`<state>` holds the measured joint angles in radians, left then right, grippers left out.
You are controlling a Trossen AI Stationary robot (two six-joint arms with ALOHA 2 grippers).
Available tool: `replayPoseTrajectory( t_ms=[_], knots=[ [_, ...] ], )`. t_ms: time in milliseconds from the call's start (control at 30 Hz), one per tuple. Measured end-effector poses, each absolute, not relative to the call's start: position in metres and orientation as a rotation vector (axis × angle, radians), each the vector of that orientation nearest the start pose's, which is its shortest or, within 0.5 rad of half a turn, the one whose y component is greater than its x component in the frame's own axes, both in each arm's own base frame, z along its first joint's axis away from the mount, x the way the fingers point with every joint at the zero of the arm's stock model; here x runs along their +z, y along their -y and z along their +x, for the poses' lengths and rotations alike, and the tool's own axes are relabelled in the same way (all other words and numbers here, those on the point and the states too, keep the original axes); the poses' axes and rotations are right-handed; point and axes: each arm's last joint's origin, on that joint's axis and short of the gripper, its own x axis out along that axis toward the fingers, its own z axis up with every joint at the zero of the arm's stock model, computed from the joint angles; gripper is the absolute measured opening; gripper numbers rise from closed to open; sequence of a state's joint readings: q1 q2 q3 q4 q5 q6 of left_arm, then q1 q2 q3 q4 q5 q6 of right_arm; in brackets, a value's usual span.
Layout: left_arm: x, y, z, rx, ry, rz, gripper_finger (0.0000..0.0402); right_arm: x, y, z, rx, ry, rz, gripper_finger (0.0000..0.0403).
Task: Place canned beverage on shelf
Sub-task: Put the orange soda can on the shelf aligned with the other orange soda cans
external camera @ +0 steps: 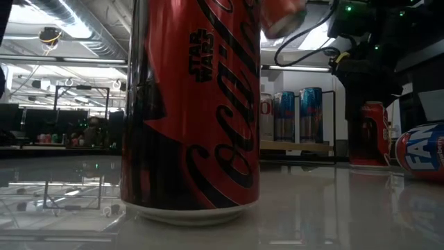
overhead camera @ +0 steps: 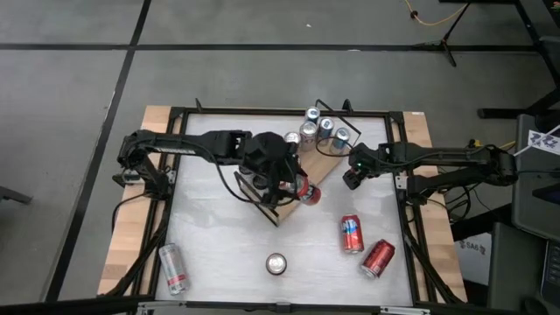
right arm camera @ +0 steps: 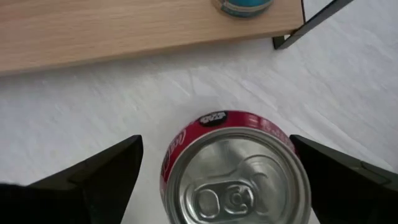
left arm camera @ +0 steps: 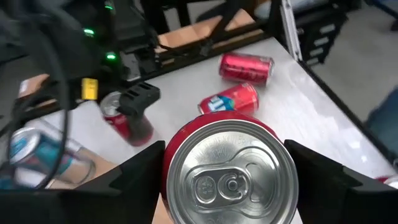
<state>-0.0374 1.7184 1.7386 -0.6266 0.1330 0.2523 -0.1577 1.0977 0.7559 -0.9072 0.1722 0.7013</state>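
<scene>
The shelf (overhead camera: 322,164) is a light-wood board lying slantwise on the white table, with several upright cans (overhead camera: 315,127) at its far end. My left gripper (overhead camera: 299,185) is shut on a red can (left arm camera: 231,174), held in the air over the shelf's near part. My right gripper (right arm camera: 214,149) hangs open by the shelf's right side. Its fingers stand on either side of a second red can (right arm camera: 233,180), which stands upright on its base on the table. I see a gap only at the left finger. My left gripper pinches the red can by its side wall (left arm camera: 166,163), one finger (left arm camera: 134,174) on each side just below the top rim. The fingers slant down from the table's left. The can is lifted clear and tilted, its top facing back toward the wrist.
An upright red-and-black cola can (overhead camera: 276,263) stands near the front edge and fills the low view. A red-blue can (overhead camera: 353,234) and a red can (overhead camera: 378,258) lie at the near right. A silver can (overhead camera: 172,268) lies at the near left.
</scene>
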Motion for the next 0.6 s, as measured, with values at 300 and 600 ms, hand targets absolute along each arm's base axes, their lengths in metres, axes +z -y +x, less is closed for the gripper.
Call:
replayPoseTrajectory(
  t_ms=[300, 600],
  knots=[
    [0.33, 0.015, 0.411, -0.337, -0.665, 0.356, 0.0275, 0.222, 0.033, 0.178, -0.712, -1.1, 0.591, 0.039],
    [0.303, 0.014, 0.418, -0.336, -0.799, 0.412, 0.0275, 0.222, 0.033, 0.178, -0.711, -1.099, 0.592, 0.039]
  ],
)
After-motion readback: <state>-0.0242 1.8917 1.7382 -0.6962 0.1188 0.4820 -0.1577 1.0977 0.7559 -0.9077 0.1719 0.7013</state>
